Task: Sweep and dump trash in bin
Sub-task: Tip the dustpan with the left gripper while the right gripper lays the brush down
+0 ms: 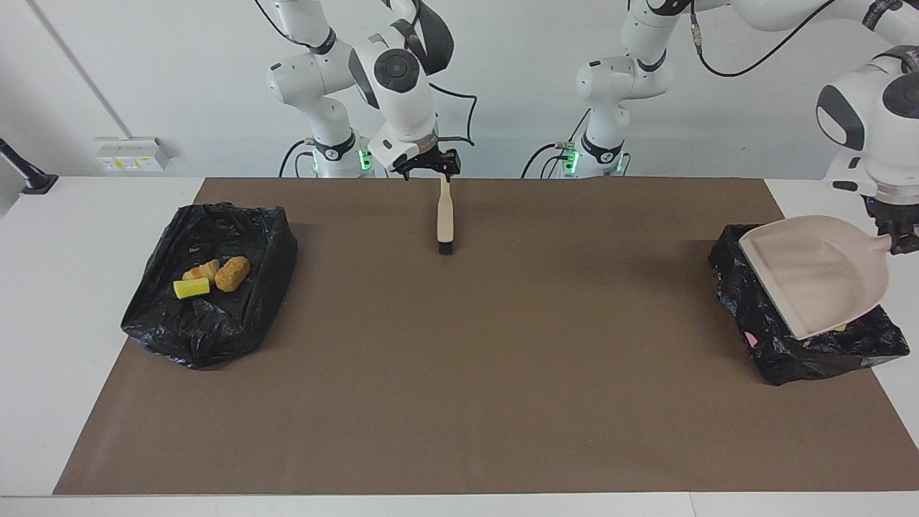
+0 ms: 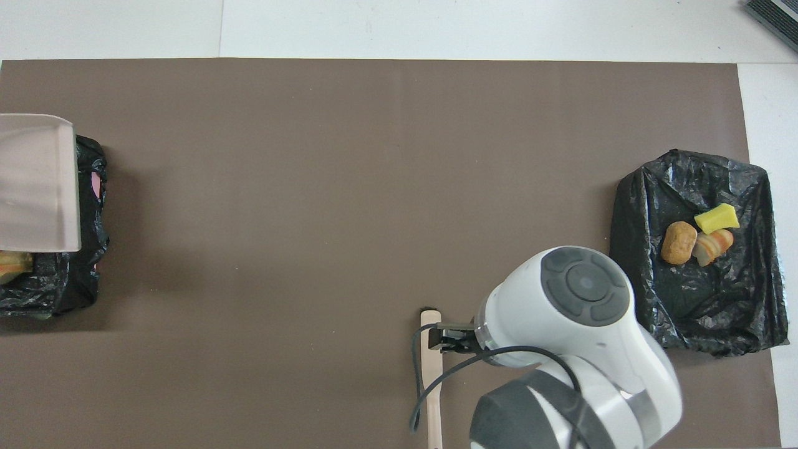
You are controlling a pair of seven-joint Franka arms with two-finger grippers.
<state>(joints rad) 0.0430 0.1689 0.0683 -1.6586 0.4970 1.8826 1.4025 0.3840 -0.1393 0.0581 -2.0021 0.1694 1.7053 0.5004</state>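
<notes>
Three pieces of the trash are lying together in the black-lined bin toward the right arm's end of the surface — a bright yellow sponge-like block, a round tan bread-like chunk and a paler orange-streaked bread-like chunk, all touching or just beside one another. They are resting loose on the crumpled liner, none standing upright. In the second black-lined bin toward the left arm's end, the beige dustpan is covering most of the contents — only a sliver of yellow is showing under its lip, and the overhead view is showing one orange-tan piece beside the pan's edge.
</notes>
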